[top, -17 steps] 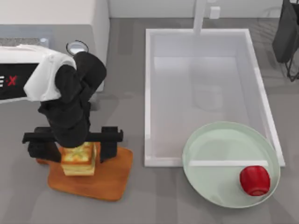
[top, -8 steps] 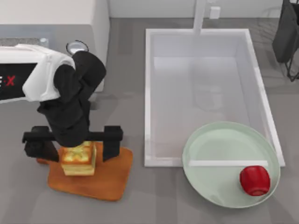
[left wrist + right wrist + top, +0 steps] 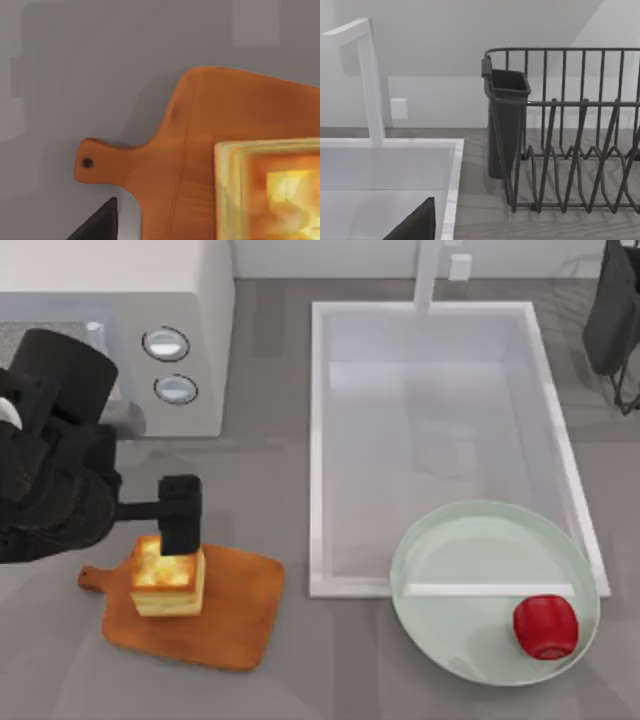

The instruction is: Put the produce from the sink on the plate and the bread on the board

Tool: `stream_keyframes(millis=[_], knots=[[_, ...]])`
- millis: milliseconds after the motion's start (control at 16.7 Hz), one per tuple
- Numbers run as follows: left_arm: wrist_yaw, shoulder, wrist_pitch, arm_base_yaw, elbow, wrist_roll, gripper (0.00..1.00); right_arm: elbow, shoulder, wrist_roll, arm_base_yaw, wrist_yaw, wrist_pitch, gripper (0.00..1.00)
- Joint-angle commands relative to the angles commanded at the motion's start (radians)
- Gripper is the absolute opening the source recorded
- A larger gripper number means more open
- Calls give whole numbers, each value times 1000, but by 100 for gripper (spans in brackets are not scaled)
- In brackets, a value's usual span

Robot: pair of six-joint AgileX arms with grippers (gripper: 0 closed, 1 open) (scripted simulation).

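- Toast (image 3: 167, 577) sat square on the cutting board (image 3: 235, 615) at the bench's left, and the pepper (image 3: 545, 626) was on the plate (image 3: 470, 540), so both looked done to me.
- My left pincer (image 3: 150, 512) hovered just behind the toast, holding nothing. One finger (image 3: 180, 513) showed, so I couldn't tell how wide it was.
- My right arm (image 3: 612, 310) was parked far right by the dish rack (image 3: 570, 150), beyond the sink (image 3: 318, 440).

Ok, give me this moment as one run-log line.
bread: on board | pepper: on plate | sink: no produce inside | left hand: beside the bread, not gripping it
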Motion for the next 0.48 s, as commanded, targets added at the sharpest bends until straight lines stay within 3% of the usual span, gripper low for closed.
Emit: stream_keyframes(millis=[480], knots=[[13,-800,301,182,-478,167,100,0,0,0,0,0,0,100]])
